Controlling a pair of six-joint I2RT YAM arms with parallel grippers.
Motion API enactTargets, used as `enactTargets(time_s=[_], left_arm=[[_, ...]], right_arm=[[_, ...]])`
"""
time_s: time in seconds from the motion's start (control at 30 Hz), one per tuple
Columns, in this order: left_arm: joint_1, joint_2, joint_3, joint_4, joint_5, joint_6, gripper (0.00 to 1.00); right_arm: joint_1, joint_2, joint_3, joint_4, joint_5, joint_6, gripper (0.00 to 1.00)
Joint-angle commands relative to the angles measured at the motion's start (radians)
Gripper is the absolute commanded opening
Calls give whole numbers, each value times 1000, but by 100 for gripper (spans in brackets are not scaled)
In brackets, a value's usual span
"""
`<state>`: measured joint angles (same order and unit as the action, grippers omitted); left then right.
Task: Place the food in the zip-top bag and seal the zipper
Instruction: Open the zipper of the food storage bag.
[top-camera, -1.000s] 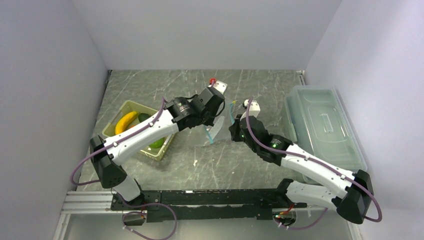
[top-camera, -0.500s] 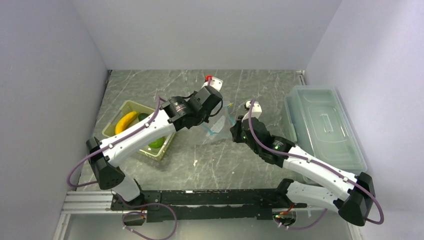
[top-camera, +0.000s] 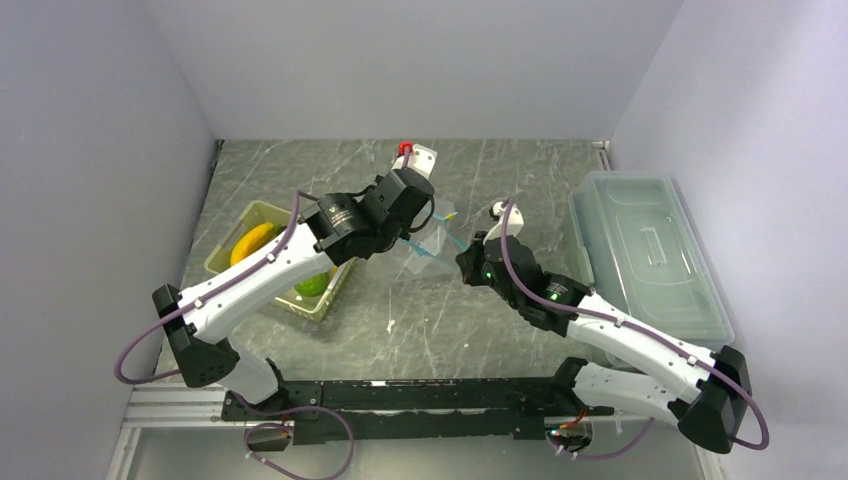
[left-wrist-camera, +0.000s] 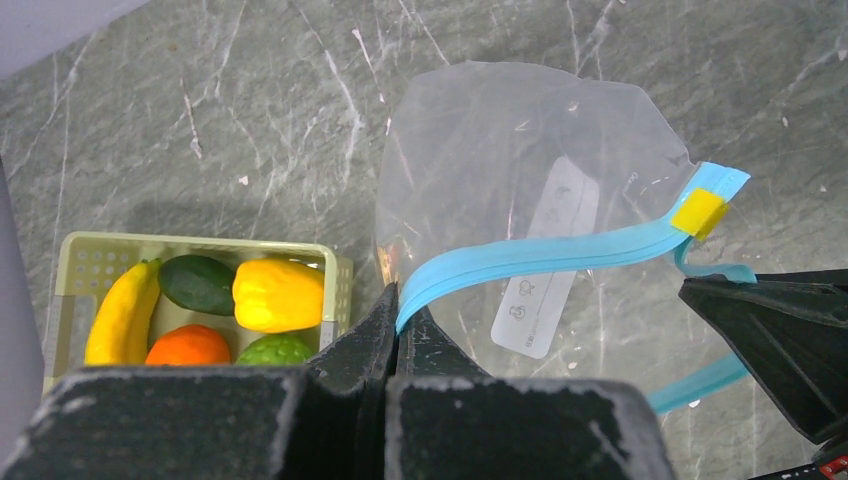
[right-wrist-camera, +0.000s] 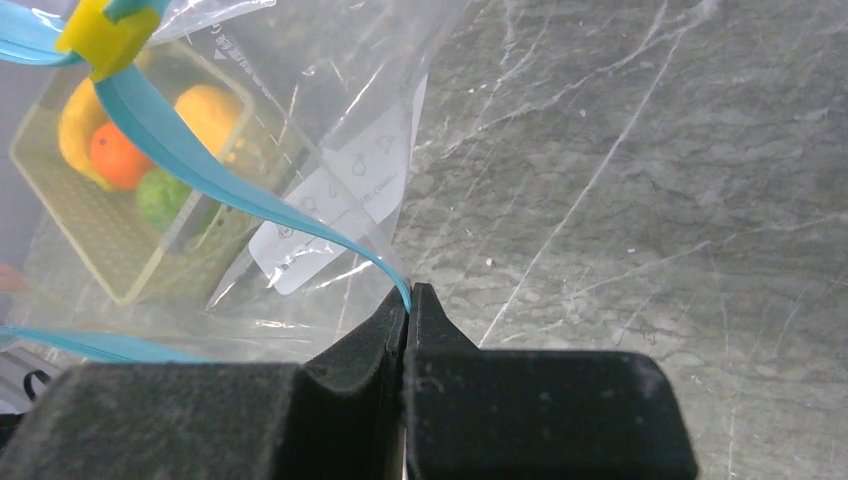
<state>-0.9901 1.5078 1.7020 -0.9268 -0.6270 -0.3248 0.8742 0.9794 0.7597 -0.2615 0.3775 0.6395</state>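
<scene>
- Food: five pieces are lying in one pale green basket (left-wrist-camera: 75, 265): one banana (left-wrist-camera: 118, 310), one dark green piece (left-wrist-camera: 197, 283), one yellow pepper (left-wrist-camera: 277, 294), one orange piece (left-wrist-camera: 187, 345) and one light green piece (left-wrist-camera: 275, 350).
- The five pieces are sitting close together. The pepper is lying between the dark green piece and the basket's right wall.
- Bag (left-wrist-camera: 520, 140): one clear bag is hanging between the two hands, to the right of the basket and clear of it. Its body is drooping toward the counter (left-wrist-camera: 200, 100). Whether its lower edge is touching the counter cannot be told.
- Zipper (left-wrist-camera: 540, 255): one light-blue strip is running along the bag's mouth, and one yellow slider (left-wrist-camera: 698, 212) is sitting at its far end.
- From the slider, one run of strip is leading to the left hand and a second run is leading to the right hand.
- Left hand (left-wrist-camera: 397, 300): the fingers are pressing fully together and pinching one side of the blue strip partway along. It is touching nothing else.
- Right hand (right-wrist-camera: 408, 295): the fingers are likewise pressing fully together and pinching the other side of the strip partway along, with clear film bunching just beside them.
- Box (top-camera: 645, 250): one large clear lidded box is standing at the right edge of the counter, well apart from the bag and both hands.
</scene>
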Motion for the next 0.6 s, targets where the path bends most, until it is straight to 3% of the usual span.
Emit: enactTargets(time_s=[0.0,0.1,0.2,0.4,0.57], left_arm=[[6,-42,46,-8,-73,28,0],[7,-39,41,1,-58,27,0],[7,-33,46,1,-63,33,0],[7,-14,59,-5,-81,46,0],[7,-8,53,6,-103,58,0]], right_arm=[[0,-8,4,-34,2,-17,0],[0,-10,21,-20,-7,-30,0],[0,-21,36,0,-15,-53,15],[0,-54,81,23,-2,-101,34],[0,-76,140,9,8,-170,39]])
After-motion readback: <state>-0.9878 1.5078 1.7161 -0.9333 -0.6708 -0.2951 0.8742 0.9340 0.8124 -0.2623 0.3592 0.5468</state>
